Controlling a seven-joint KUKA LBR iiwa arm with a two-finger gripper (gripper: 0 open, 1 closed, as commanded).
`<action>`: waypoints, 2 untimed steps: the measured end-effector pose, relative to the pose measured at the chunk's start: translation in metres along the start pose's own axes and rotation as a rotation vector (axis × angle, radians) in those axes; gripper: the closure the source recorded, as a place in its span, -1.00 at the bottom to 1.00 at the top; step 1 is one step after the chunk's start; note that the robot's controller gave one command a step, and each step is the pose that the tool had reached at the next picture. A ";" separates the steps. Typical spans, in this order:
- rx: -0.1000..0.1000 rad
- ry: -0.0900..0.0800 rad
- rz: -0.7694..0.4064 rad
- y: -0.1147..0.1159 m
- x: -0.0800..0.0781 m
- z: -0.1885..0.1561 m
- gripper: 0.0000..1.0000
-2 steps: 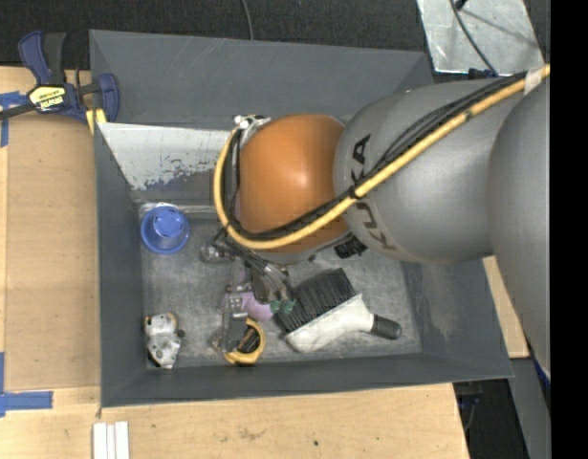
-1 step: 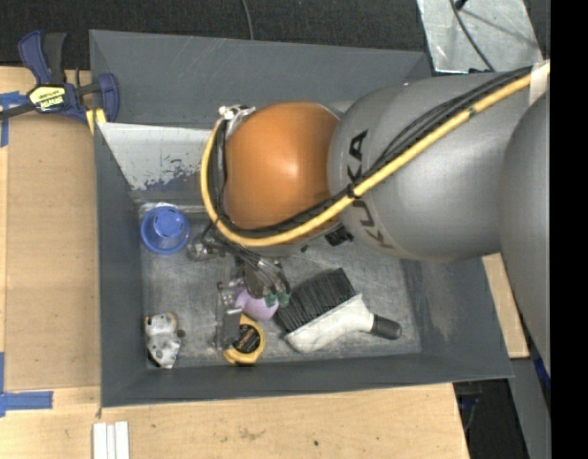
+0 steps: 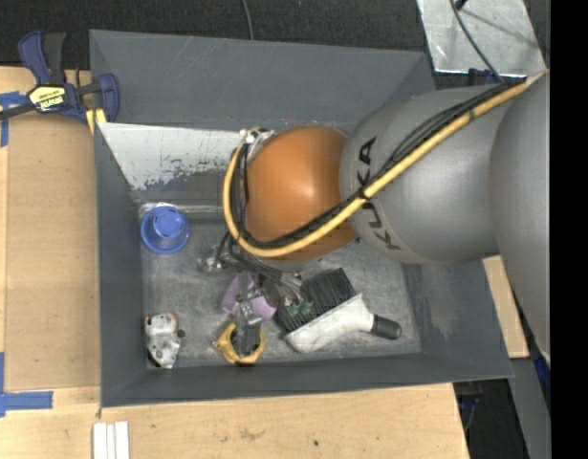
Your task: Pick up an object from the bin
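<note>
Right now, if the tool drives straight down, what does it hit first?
Likely the small purple piece under the tool, left of the black brush; depth is unclear.

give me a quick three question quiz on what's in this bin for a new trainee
1. True or false: the blue round cap lies in the left part of the bin as the camera sees it, apart from the other things.
2. Which thing lies just right of the purple piece?
A. a red ball
B. a black-bristled brush with a white handle
C. a green cup
3. Short answer: what is the main colour of the looped thing near the bin's front wall, just below the purple piece?

Key: 1 true; 2 B; 3 yellow.
</note>
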State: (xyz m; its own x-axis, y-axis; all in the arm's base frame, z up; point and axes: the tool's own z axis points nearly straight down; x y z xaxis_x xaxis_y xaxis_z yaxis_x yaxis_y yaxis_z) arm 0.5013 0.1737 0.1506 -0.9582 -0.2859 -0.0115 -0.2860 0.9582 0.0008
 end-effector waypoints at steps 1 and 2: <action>0.001 0.013 -0.016 -0.038 -0.001 0.038 -1.00; 0.000 0.008 -0.053 -0.020 0.004 0.075 1.00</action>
State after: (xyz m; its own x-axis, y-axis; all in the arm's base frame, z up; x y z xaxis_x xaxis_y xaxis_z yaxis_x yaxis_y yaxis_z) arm 0.5039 0.1533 0.0758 -0.9417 -0.3364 -0.0036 -0.3364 0.9417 0.0005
